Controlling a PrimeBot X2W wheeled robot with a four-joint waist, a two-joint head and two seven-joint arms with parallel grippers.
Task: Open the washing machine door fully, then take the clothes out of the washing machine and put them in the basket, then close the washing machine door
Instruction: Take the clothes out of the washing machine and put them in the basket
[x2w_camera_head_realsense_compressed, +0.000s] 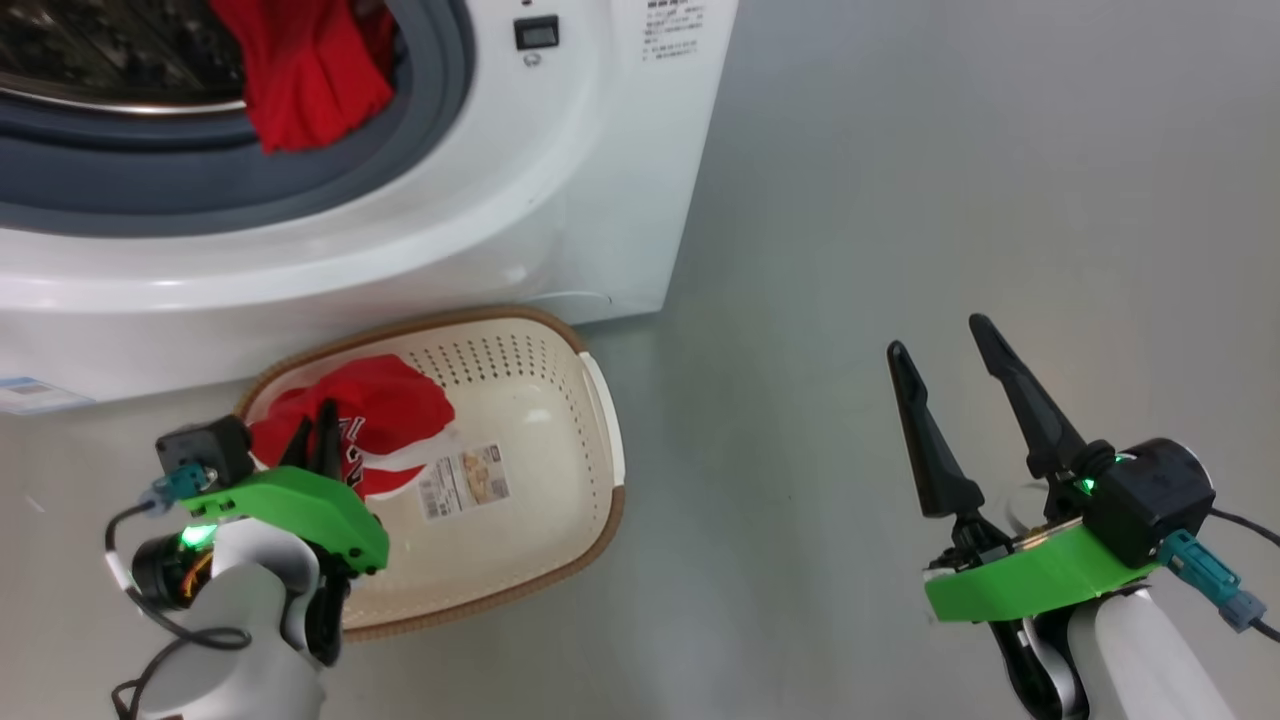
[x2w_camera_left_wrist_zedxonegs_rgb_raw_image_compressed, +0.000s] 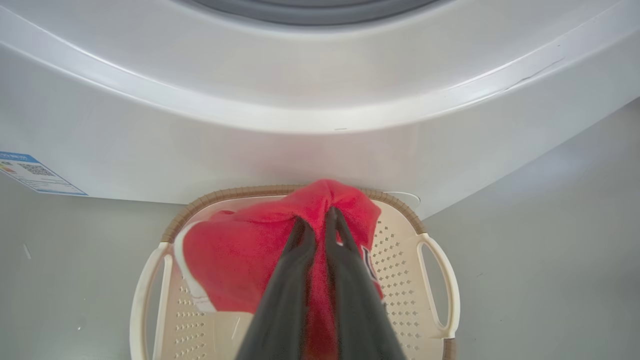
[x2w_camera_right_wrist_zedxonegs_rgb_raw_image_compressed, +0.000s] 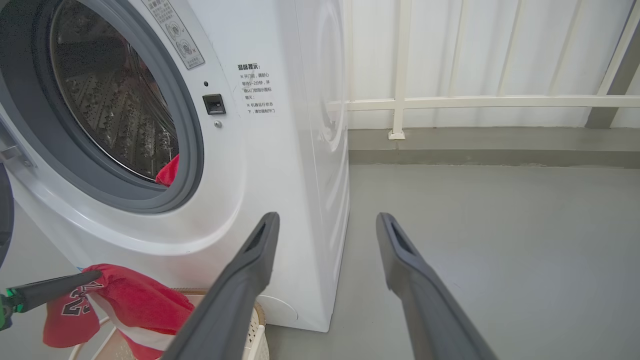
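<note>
Grey smooth floor (x2w_camera_head_realsense_compressed: 900, 200) underfoot, white panelled wall with railing (x2w_camera_right_wrist_zedxonegs_rgb_raw_image_compressed: 450, 102) behind. Big white front-loading washing machine (x2w_camera_head_realsense_compressed: 560, 200) sits upper left in head view, its grey rubber gasket (x2w_camera_head_realsense_compressed: 200, 190) and perforated steel drum (x2w_camera_right_wrist_zedxonegs_rgb_raw_image_compressed: 110, 100) exposed. Small cream perforated plastic basket with brown woven-look rim (x2w_camera_head_realsense_compressed: 540, 400) is on the floor just beside the machine's front base. Left gripper (x2w_camera_left_wrist_zedxonegs_rgb_raw_image_compressed: 320, 217): fingers pinched together on a bright red fabric garment with white trim (x2w_camera_left_wrist_zedxonegs_rgb_raw_image_compressed: 240, 250), bunched over the basket's machine-side half. Second red garment (x2w_camera_head_realsense_compressed: 305, 75) hangs from the drum over the gasket. Right gripper (x2w_camera_head_realsense_compressed: 937, 336): fingers spread wide, over floor well right of the basket.
</note>
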